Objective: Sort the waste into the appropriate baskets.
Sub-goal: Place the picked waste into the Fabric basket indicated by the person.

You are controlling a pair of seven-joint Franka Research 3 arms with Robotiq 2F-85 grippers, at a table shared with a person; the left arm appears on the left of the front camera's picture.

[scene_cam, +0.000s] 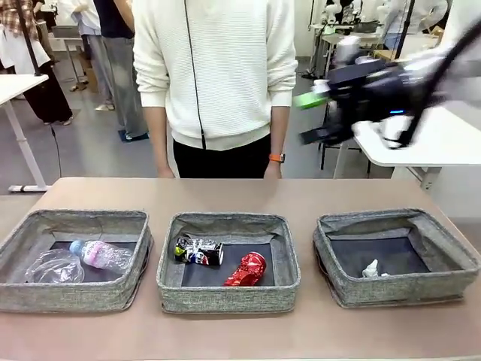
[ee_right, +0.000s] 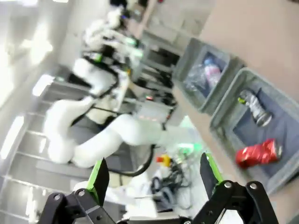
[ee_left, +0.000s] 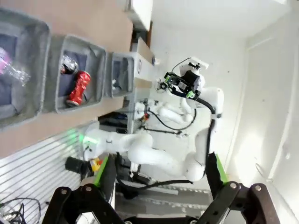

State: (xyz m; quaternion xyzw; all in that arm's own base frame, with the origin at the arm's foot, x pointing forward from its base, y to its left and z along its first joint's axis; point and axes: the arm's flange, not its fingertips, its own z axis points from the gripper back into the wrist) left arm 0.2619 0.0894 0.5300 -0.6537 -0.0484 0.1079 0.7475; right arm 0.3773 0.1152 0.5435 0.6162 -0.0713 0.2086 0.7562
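Three grey baskets stand in a row on the table. The left basket (scene_cam: 75, 295) holds a clear bottle (scene_cam: 101, 254) and a clear plastic bag (scene_cam: 54, 267). In the middle basket (scene_cam: 225, 298) lie a dark printed can (scene_cam: 199, 250) and a red can (scene_cam: 246, 269). A white paper wad (scene_cam: 370, 269) sits in the right basket (scene_cam: 398, 292). My right gripper (scene_cam: 310, 118) hangs open and blurred high above the right basket, with nothing in it. My left gripper (ee_left: 160, 175) is open, raised far off the table. The red can (ee_left: 78, 87) (ee_right: 257, 153) shows in both wrist views.
A person in a white sweater (scene_cam: 218, 68) stands at the table's far edge, arms at their sides, an orange watch (scene_cam: 276, 158) on one wrist. White tables stand behind at left and right. Bare tabletop (scene_cam: 240, 195) lies between the baskets and the person.
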